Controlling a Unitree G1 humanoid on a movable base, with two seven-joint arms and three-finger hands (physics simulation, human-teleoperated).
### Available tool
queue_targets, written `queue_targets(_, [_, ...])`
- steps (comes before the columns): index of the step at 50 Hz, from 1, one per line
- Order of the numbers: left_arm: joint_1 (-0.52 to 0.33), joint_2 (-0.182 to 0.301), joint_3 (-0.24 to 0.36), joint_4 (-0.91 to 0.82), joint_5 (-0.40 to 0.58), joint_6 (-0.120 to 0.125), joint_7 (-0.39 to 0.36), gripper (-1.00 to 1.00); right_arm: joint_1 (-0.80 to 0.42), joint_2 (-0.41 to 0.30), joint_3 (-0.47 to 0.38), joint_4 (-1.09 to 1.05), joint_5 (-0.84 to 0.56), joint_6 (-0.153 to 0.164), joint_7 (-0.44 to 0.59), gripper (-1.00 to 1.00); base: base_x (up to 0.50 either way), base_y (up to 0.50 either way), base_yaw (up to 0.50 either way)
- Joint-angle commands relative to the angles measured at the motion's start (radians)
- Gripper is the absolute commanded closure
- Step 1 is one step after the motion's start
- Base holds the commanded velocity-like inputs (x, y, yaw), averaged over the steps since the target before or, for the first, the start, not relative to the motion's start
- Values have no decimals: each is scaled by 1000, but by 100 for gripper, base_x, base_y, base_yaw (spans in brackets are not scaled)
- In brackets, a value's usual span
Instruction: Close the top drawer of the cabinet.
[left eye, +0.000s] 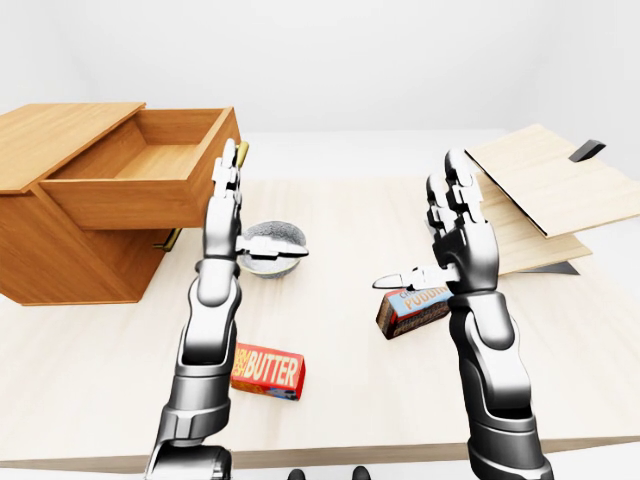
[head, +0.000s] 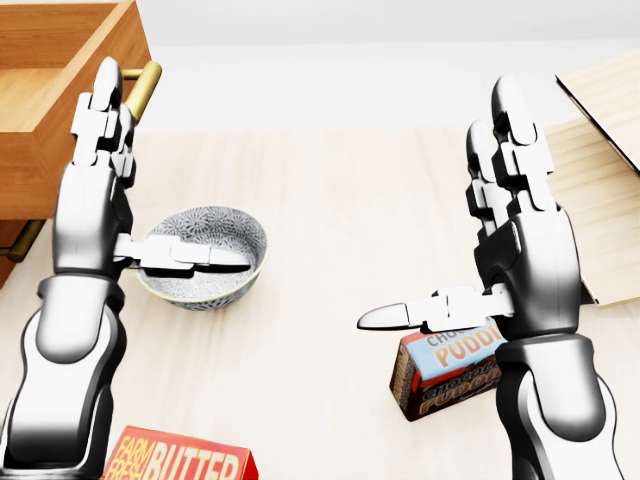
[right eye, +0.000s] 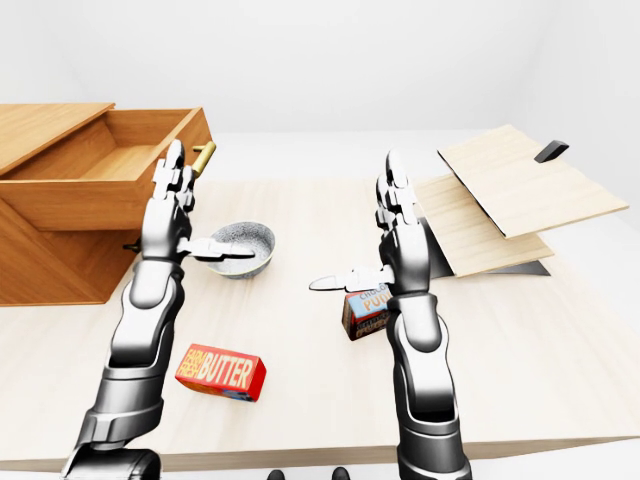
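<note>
The wooden cabinet (left eye: 70, 255) stands at the left of the table. Its top drawer (left eye: 140, 195) is pulled out and looks empty, with a brass handle (left eye: 241, 152) on its front face. My left hand (left eye: 250, 210) is open, fingers upright just before the drawer's front near the handle; I cannot tell if it touches. Its thumb points right over a bowl. My right hand (left eye: 428, 228) is open and raised over the table's middle right, holding nothing.
A patterned bowl (head: 215, 225) sits beside the cabinet, under my left thumb. A butter box (left eye: 268, 370) lies at the bottom left. A pudding box (left eye: 412, 312) lies below my right hand. Stacked wooden boards (left eye: 560, 185) lie at the right.
</note>
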Motion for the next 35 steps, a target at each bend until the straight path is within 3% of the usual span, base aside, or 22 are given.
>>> queue_targets(1, [-138, 26, -3, 250, 208, 0, 97, -100, 2, 1, 0, -3, 2, 0, 2, -100, 0, 0, 0])
queue_targets(9, [-248, 81, 6, 489, 340, 0, 211, -100, 1, 2, 2, -5, 1, 0, 0, -100, 0, 0, 0])
queue_targets(13, [-260, 97, 13, 515, 370, 0, 228, -100, -1, 1, 1, -1, 0, 0, -1, -100, 0, 0, 0])
queue_targets(24, [-300, 167, 45, 675, 387, 0, 342, -100, -4, 2, 3, 13, -4, 0, -3, -100, 0, 0, 0])
queue_targets(35, [-272, 212, 77, 684, 376, 0, 409, -100, -8, 4, 7, 21, -9, 0, -8, -100, 0, 0, 0])
